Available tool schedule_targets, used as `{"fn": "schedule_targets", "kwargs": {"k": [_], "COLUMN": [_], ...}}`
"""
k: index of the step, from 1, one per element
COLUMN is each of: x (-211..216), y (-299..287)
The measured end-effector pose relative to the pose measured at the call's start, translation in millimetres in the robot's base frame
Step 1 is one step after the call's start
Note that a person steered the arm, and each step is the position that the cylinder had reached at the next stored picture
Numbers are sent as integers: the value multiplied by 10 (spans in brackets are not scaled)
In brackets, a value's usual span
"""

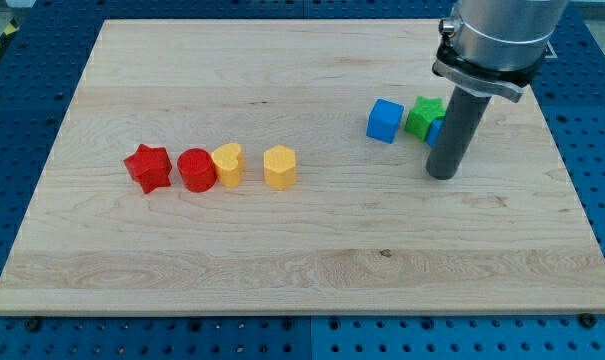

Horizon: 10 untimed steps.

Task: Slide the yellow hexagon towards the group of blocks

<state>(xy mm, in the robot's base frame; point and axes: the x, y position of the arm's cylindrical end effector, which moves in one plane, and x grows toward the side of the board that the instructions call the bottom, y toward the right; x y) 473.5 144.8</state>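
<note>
The yellow hexagon [280, 167] sits left of the board's middle. To its left is a row: a yellow heart [228, 164], a red cylinder [196, 170] touching it, and a red star [148, 168]. A small gap separates the hexagon from the heart. My tip [441, 174] rests on the board at the right, far from the hexagon. A blue cube [384, 120] and a green star [423, 116] lie just above and left of the tip. Another blue block [435, 131] is mostly hidden behind the rod.
The wooden board [302, 260] lies on a blue perforated table [592, 120]. The arm's grey body [497, 40] hangs over the board's upper right corner.
</note>
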Motion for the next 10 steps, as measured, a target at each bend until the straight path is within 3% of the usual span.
{"fn": "schedule_targets", "kwargs": {"k": [5, 8, 10], "x": [-109, -531, 19], "y": [-728, -1835, -1820]}}
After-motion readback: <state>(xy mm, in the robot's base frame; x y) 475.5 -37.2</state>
